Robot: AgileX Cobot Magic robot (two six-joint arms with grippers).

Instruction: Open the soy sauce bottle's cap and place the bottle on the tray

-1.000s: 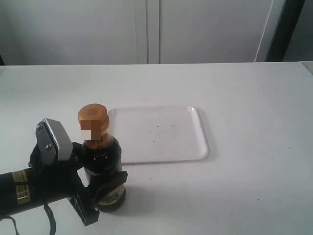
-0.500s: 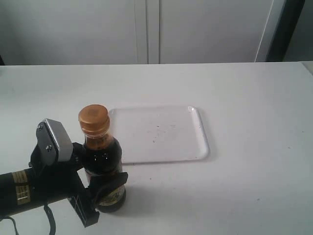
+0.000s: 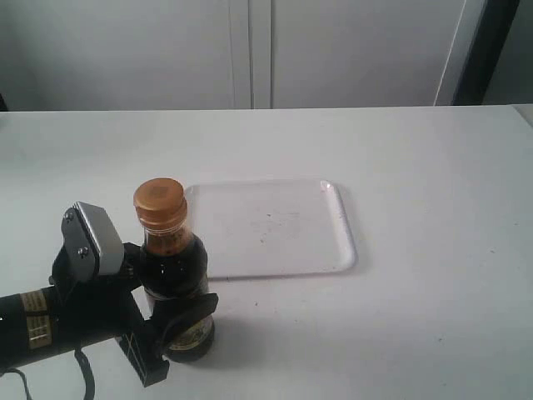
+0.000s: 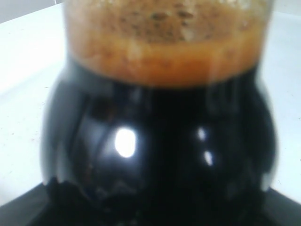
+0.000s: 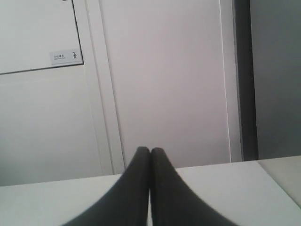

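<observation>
Exterior: left tool [image 3: 175,329] pinches the soy sauce bottle [image 3: 172,267] low down. It's upright on the worktop [image 3: 416,167], just beside the tray [image 3: 337,250]; cap [image 3: 159,197] shut, label [image 3: 190,335] unreadable. Left wrist: dark liquid [image 4: 155,155] fills the middle. Right wrist: right tool [image 5: 150,155] pressed together; door sign [image 5: 66,57] illegible.

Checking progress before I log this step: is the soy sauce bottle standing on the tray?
No, the soy sauce bottle has its base on the bare table, outside the rim of the tray.

White tabletop [image 3: 441,183], pale cabinet doors [image 3: 350,50] behind, dark upright strip [image 3: 487,46] at right, perhaps a doorframe
</observation>
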